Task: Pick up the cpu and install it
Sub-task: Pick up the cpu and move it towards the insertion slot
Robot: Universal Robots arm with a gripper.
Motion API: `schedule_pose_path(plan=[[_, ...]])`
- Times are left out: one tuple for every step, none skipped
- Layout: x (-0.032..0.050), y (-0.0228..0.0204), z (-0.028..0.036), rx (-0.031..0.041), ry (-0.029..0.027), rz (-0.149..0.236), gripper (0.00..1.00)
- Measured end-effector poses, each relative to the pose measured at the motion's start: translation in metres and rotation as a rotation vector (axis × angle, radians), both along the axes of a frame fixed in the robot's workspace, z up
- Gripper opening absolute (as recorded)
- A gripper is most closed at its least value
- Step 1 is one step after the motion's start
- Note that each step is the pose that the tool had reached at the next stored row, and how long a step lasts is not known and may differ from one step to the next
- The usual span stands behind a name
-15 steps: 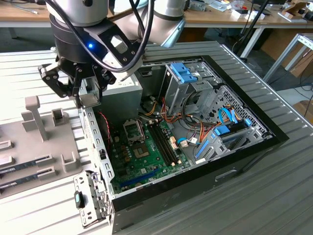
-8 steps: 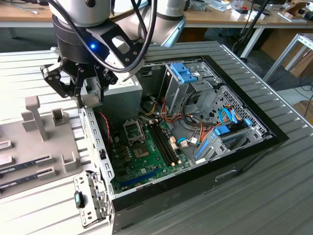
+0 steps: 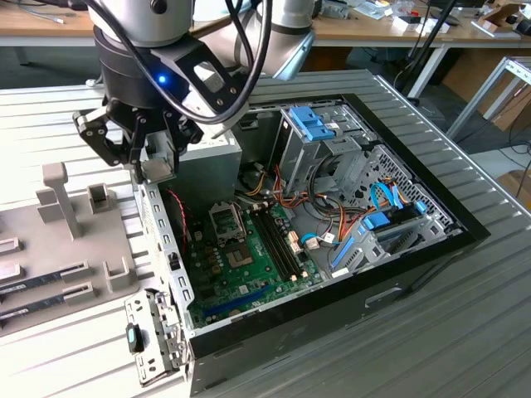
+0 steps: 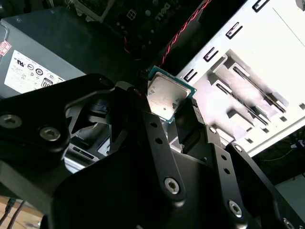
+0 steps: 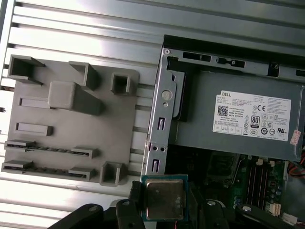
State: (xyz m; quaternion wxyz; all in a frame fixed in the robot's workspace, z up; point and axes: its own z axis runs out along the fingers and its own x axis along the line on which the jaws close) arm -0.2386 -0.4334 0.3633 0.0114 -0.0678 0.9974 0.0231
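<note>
Claw point(image 4: 165, 100) pinching the cpu point(image 5: 164, 199), a flat silvery square with green rim, right above the perforated metal wall of the computer case point(image 5: 157, 119). Boxy grey power supply point(image 5: 228, 119) just inside that wall, green motherboard point(image 3: 241, 257) uncovered beyond.

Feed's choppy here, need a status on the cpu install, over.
Gripper shut on cpu. Hanging over case wall, beside power supply. Motherboard socket looks bare; nothing seen blocking it.
</note>
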Motion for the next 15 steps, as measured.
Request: schedule_pose_path(plan=[[0.0005,-0.0001,-0.0001,0.0000,0.0000,0.000,0.47],[0.0007,-0.0002,-0.0001,0.0000,0.0000,0.000,0.47],[0.0011,-0.0003,-0.0002,0.0000,0.0000,0.000,0.47],[0.0015,-0.0005,-0.0003,0.0000,0.0000,0.000,0.47],[0.0018,-0.0006,-0.0004,0.0000,0.0000,0.000,0.47],[0.0022,-0.0008,-0.0005,0.0000,0.0000,0.000,0.47],[0.0042,-0.0015,-0.0011,0.0000,0.0000,0.000,0.47],[0.0063,-0.0022,-0.0018,0.0000,0.0000,0.000,0.47],[0.0086,-0.0028,-0.0025,0.0000,0.0000,0.000,0.47],[0.0091,-0.0029,-0.0026,0.0000,0.0000,0.000,0.47],[0.0098,-0.0031,-0.0028,0.0000,0.0000,0.000,0.47],[0.0102,-0.0032,-0.0029,0.0000,0.0000,0.000,0.47],[0.0106,-0.0033,-0.0030,0.0000,0.0001,0.000,0.47],[0.0111,-0.0034,-0.0031,0.0000,0.0000,0.000,0.47],[0.0120,-0.0036,-0.0033,0.0000,0.0000,0.000,0.47]])
